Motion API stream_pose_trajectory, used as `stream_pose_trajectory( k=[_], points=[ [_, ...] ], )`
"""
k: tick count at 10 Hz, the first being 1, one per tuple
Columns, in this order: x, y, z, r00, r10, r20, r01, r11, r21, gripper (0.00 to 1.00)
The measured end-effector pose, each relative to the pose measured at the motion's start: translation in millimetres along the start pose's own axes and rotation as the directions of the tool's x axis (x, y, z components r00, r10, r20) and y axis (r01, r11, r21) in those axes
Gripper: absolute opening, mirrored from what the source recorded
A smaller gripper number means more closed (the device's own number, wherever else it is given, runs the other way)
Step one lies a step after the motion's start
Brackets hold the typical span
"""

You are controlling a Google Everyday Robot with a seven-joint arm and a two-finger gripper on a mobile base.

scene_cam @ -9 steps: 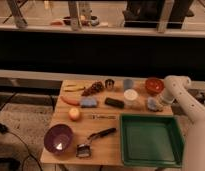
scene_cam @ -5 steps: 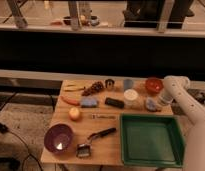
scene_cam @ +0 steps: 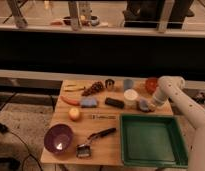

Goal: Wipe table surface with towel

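A small crumpled grey-blue towel (scene_cam: pixel 143 105) lies on the wooden table (scene_cam: pixel 111 127) near its right edge, just right of a white cup (scene_cam: pixel 130 97). My gripper (scene_cam: pixel 152 103) hangs at the end of the white arm (scene_cam: pixel 171 87). It is low over the table, right against the towel's right side. I cannot tell whether it touches or holds the towel.
A green tray (scene_cam: pixel 152 160) fills the front right. A red bowl (scene_cam: pixel 151 84), two small cups (scene_cam: pixel 110 84) and grapes (scene_cam: pixel 93 88) stand at the back. A black block (scene_cam: pixel 114 102), blue sponge (scene_cam: pixel 88 102), carrot (scene_cam: pixel 69 100), orange (scene_cam: pixel 74 114), purple bowl (scene_cam: pixel 58 138) and brush (scene_cam: pixel 94 139) lie to the left.
The towel and my gripper have moved left, toward the white cup. The arm stays by the towel.
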State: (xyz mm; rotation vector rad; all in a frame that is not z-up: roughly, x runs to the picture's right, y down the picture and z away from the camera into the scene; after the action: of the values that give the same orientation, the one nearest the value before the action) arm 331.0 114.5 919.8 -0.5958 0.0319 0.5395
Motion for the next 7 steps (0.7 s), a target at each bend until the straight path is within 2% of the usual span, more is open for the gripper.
stream_pose_trajectory(
  k=[4, 7],
  points=[
    [-11.6, 11.5, -12.2, 0.998, -0.048, 0.029, 0.048, 0.999, 0.004, 0.00],
    [-0.2, 12.4, -8.5, 0.999, -0.050, 0.020, 0.050, 0.999, 0.002, 0.00]
  ],
)
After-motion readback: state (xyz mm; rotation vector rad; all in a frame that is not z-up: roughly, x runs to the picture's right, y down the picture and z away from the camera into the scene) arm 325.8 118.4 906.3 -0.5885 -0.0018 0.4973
